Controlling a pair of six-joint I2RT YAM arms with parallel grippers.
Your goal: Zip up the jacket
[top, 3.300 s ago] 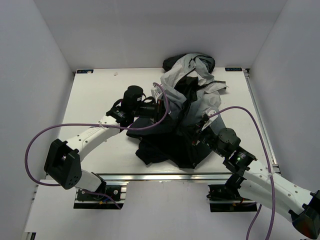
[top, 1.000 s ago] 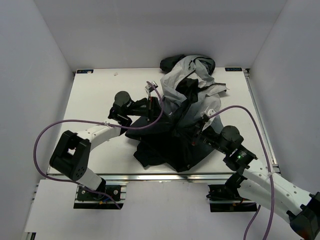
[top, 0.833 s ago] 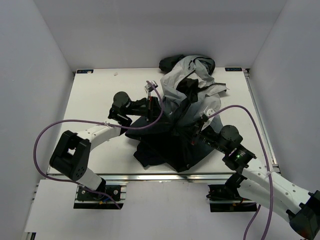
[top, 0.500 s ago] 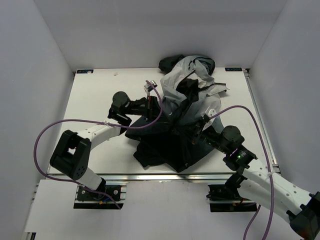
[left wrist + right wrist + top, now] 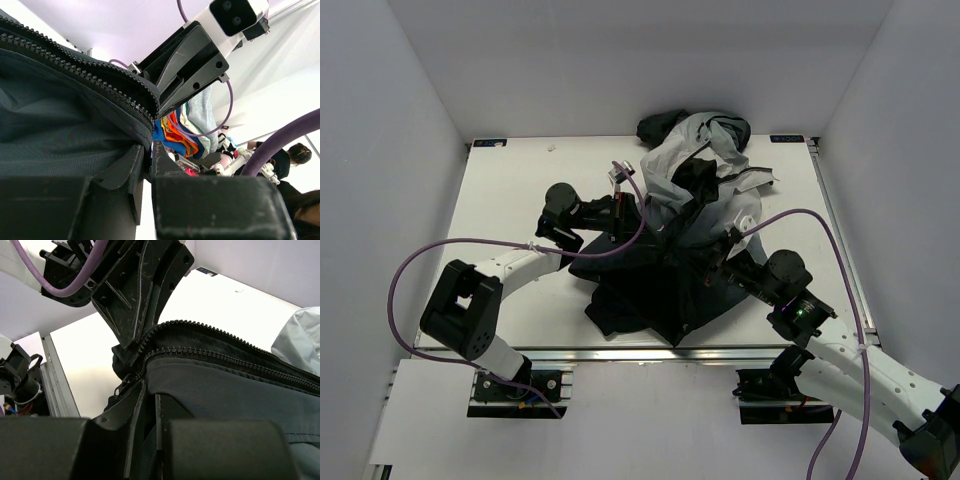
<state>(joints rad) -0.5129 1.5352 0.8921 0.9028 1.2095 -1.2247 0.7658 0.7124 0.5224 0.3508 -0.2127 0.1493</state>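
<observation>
The jacket (image 5: 700, 200) lies crumpled on the table, light grey at the back and dark charcoal at the front. My left gripper (image 5: 623, 214) is shut on the dark zipper edge of the jacket (image 5: 75, 115), with the fabric pinched between its fingers (image 5: 134, 167). My right gripper (image 5: 713, 264) faces it from the right and is shut on the other dark zipper edge (image 5: 225, 385). Two rows of zipper teeth (image 5: 210, 354) run side by side, and the zipper pull (image 5: 119, 389) hangs just left of my right fingers (image 5: 137, 410). The right gripper also shows in the left wrist view (image 5: 187, 65), close by.
The white table (image 5: 520, 190) has raised walls at the back, left and right. A purple cable (image 5: 440, 250) loops from the left arm and another cable (image 5: 830, 235) arcs over the right arm. A dark sleeve (image 5: 658, 124) reaches the table's back edge.
The left arm has risen a little since the first frame, pulling the dark zipper edge with it. Over the last second the right gripper has barely moved; both stay shut.
</observation>
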